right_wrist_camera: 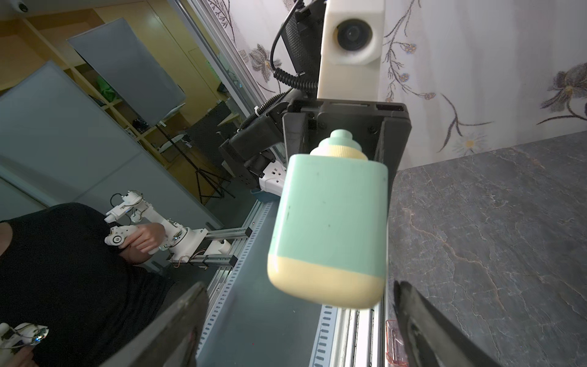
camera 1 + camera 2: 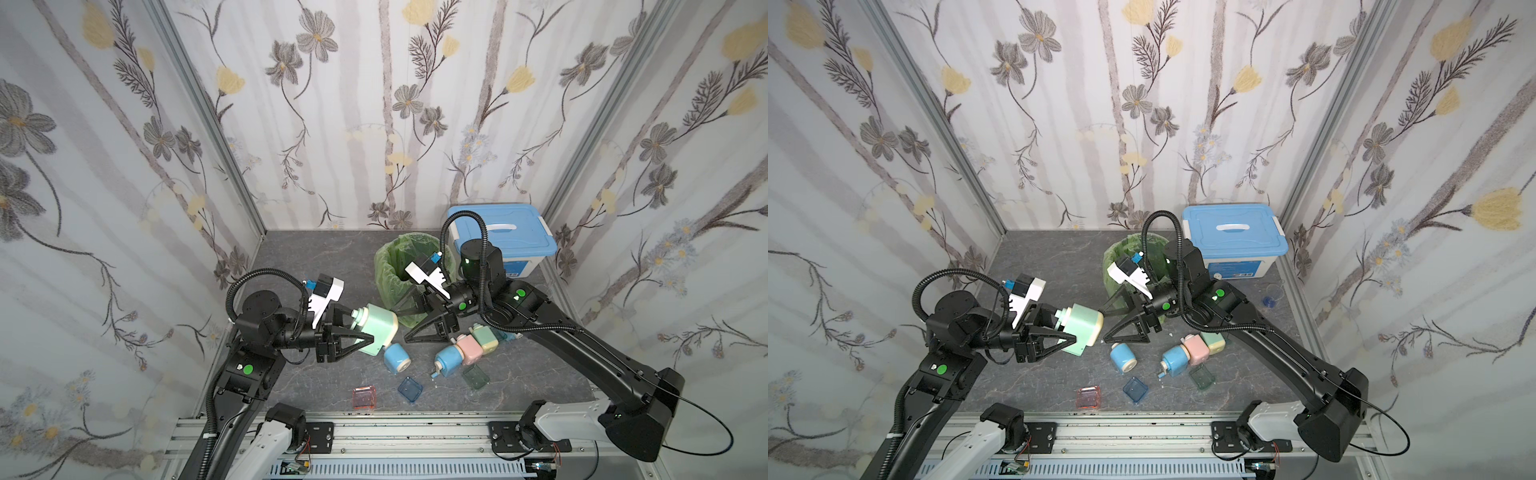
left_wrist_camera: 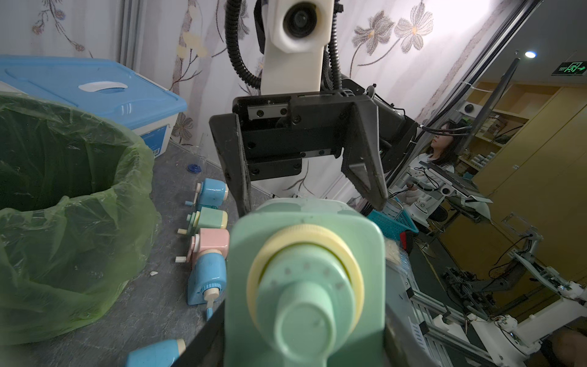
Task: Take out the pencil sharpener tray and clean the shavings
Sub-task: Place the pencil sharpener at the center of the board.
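Fingers of left gripper (image 2: 361, 326) clamp smooth, rounded-box mint plastic sharpener (image 2: 380, 326); right gripper (image 2: 401, 324) fingers spread apart

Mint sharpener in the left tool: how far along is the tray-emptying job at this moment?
Done, it seems: a pink tray, a blue tray and a green tray lie loose on the table, beside five sharpeners. In hand: the left tool grips the mint sharpener; the right tool stands open, facing its cream end. Left: pull that tray and tip it into the lined bin.
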{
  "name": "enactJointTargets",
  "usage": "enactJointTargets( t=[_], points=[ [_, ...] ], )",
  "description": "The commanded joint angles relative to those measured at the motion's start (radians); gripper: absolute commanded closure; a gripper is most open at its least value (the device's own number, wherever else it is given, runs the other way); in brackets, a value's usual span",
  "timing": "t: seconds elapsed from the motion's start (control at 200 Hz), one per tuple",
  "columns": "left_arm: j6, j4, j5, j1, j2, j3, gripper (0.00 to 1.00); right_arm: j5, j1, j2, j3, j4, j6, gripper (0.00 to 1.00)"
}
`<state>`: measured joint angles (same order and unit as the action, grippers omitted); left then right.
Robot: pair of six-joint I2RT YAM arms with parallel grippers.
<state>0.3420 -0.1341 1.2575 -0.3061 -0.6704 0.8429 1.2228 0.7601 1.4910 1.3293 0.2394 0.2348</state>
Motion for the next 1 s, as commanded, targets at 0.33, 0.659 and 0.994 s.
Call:
enactJointTargets(
  t=[0.33,0.659,0.994],
  points=[
    [-0.061,-0.024,-0.009,-0.002,0.004,0.012,0.54,-0.143,0.089,0.066,0.057,-0.042,-0.011,0.23],
    [-0.058,-0.021,-0.022,-0.004,-0.014,0.013,0.51,-0.124,0.11,0.063,0.056,-0.032,-0.045,0.51],
    [-0.094,-0.104,-0.113,-0.003,-0.033,0.034,0.0,-0.182,0.107,0.03,-0.017,-0.106,-0.053,0.67]
  ],
)
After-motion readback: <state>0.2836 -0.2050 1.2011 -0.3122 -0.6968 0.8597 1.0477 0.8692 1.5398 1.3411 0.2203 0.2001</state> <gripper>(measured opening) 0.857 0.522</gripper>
